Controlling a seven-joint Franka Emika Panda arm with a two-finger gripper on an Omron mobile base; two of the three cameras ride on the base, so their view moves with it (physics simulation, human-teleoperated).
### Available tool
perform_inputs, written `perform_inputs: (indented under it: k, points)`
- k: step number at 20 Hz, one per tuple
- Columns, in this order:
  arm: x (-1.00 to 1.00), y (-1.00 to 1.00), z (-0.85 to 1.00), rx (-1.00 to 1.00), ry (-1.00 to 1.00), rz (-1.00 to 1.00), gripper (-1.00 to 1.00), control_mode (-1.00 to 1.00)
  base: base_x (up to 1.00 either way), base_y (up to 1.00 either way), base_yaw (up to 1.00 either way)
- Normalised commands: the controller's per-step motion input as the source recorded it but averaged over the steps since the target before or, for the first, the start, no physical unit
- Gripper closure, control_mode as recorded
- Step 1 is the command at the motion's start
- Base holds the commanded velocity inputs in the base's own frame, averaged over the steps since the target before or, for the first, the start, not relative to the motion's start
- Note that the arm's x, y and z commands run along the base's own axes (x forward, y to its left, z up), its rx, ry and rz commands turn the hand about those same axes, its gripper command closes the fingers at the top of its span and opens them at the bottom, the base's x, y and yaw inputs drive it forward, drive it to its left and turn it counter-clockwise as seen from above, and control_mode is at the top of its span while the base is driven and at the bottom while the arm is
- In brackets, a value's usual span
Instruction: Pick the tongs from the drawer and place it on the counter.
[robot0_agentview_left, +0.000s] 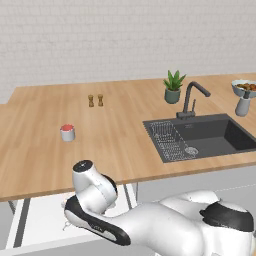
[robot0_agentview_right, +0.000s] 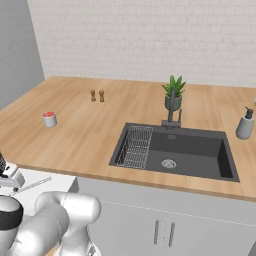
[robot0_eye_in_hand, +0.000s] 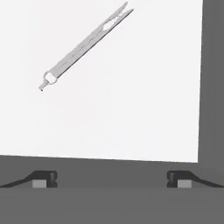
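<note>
The drawer (robot0_agentview_left: 40, 220) stands pulled out below the front edge of the wooden desk (robot0_agentview_left: 40, 150), at the lower left of the left base view, its flat white floor partly covered by the arm's white and dark links. In the right base view the same drawer (robot0_agentview_right: 45, 181) shows at the far left edge, and the tongs (robot0_agentview_right: 36, 185) lie on its floor as a thin pale sliver just right of the arm. From the hand view the tongs (robot0_eye_in_hand: 83, 45) rest flat on the white drawer floor (robot0_eye_in_hand: 131, 109), lying on a slant in the upper left of that picture, the joined end with its small ring lower left and the two slim arms parting slightly toward the upper right. The end effector (robot0_eye_in_hand: 111, 178) hangs above the drawer with its two dark fingertips (robot0_eye_in_hand: 43, 178) spread wide apart and nothing between them, well clear of the tongs. On the desk, from left to right in the left base view, stand a small red-topped cup (robot0_agentview_left: 67, 132), two little brown shakers (robot0_agentview_left: 95, 100), a potted plant (robot0_agentview_left: 173, 87), the black sink (robot0_agentview_left: 200, 137) with its dark faucet (robot0_agentview_left: 192, 100), a grey soap dispenser (robot0_agentview_left: 243, 105) and a bowl of fruit (robot0_agentview_left: 245, 88).
</note>
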Motion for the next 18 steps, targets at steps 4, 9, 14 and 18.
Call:
perform_inputs:
  k: [4,9,14,18]
  points:
    - [0.01,0.12,-0.66,0.0,0.08,-0.06,-1.0,-1.0,0.0,0.0,0.0]
    - [0.01,0.11,-0.57,0.0,0.08,-0.06,-1.0,-1.0,0.0,0.0,0.0]
    - [0.0,0.1,-0.4,0.0,0.11,-0.04,-1.0,-1.0,0.0,0.0,0.0]
    - [0.0,0.1,-0.24,0.0,0.11,-0.01,-1.0,-1.0,0.0,0.0,0.0]
